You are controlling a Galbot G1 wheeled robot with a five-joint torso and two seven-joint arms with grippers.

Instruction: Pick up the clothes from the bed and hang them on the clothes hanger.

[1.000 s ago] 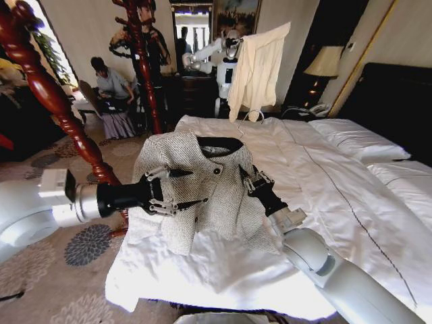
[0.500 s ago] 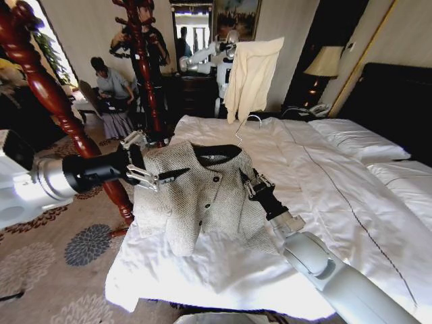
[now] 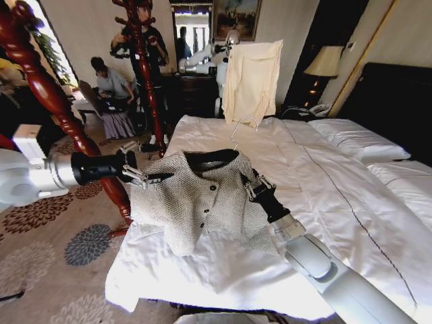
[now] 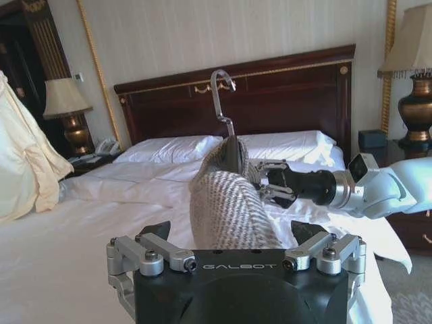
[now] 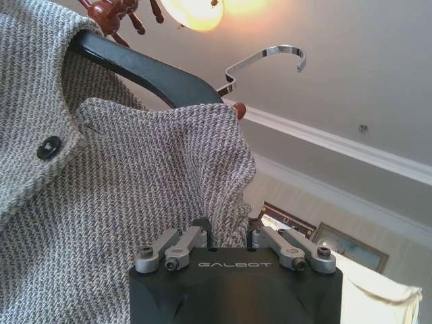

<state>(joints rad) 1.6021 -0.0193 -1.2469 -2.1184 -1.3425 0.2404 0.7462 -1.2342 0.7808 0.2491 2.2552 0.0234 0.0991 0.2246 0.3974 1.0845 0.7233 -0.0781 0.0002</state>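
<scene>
Right gripper (image 5: 228, 237): jaws closed on a fold of the tweed-knit jacket (image 3: 202, 202) at the shoulder on the robot's right, just below the end of the black coat hanger (image 3: 211, 159). Left gripper (image 3: 154, 177): at the opposite shoulder, jaws set wide, with the fabric bulging up between them in the left wrist view; whether they actually bear on the cloth cannot be told.

Jacket: buttoned front facing the head camera, collar raised above the bed (image 3: 324, 196), lower hem and sleeve draped onto the white duvet (image 3: 202, 270). The hanger sits inside the neckline, its shoulders under the tweed and its chrome hook (image 3: 241, 127) standing free above the collar. The garment thus appears already mounted on the hanger, at the foot end of the bed beside a turned red-brown post (image 3: 54, 101).

Background: a cream-yellow garment (image 3: 253, 77) hangs beyond the bed; white pillows (image 3: 351, 135) lie against the dark headboard (image 3: 398, 101).

Risks, as judged: the load hangs chiefly from one pinch of loose knit, so the weave may slide through the jaws. If the two grippers rise unevenly, the hanger could tilt and slip out of one shoulder. The trailing hem may drag the duvet, and the hook could catch the nearby post.
</scene>
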